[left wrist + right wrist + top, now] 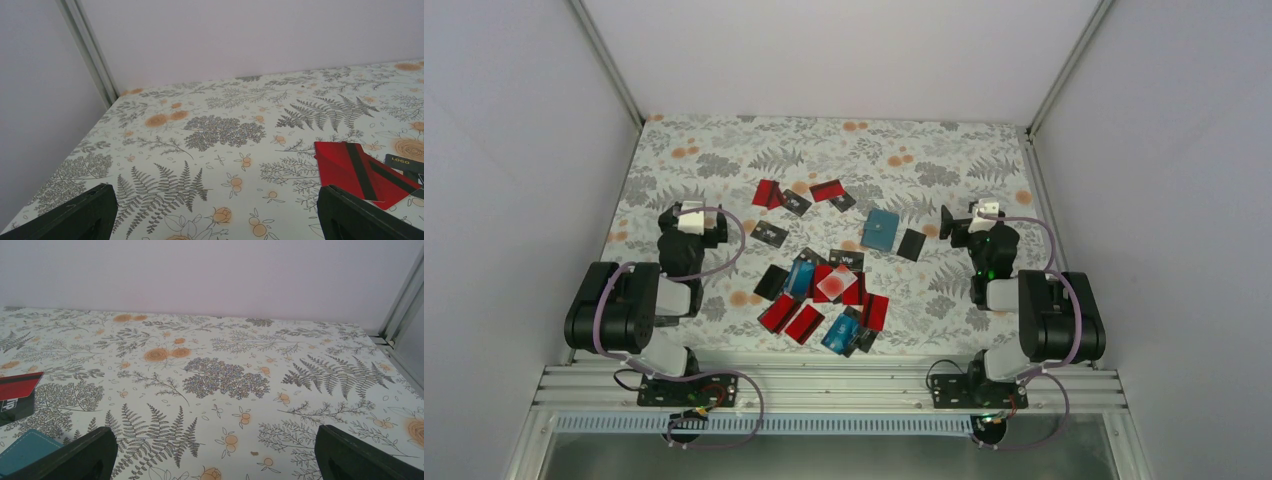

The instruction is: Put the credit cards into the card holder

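Several credit cards, red [805,323], black [770,235] and bright blue [801,277], lie scattered across the middle of the floral table. The teal card holder [880,230] lies flat right of centre, with a black card [911,244] beside it. My left gripper [696,217] is open and empty at the left, away from the cards. The left wrist view shows its spread fingers [85,217] and red cards [357,170] at the right. My right gripper [969,222] is open and empty, right of the holder. The holder's corner [22,452] shows at the right wrist view's lower left.
The floral tablecloth [724,160] covers the table, closed in by white walls and metal corner posts [609,60]. The aluminium rail [824,385] with both arm bases runs along the near edge.
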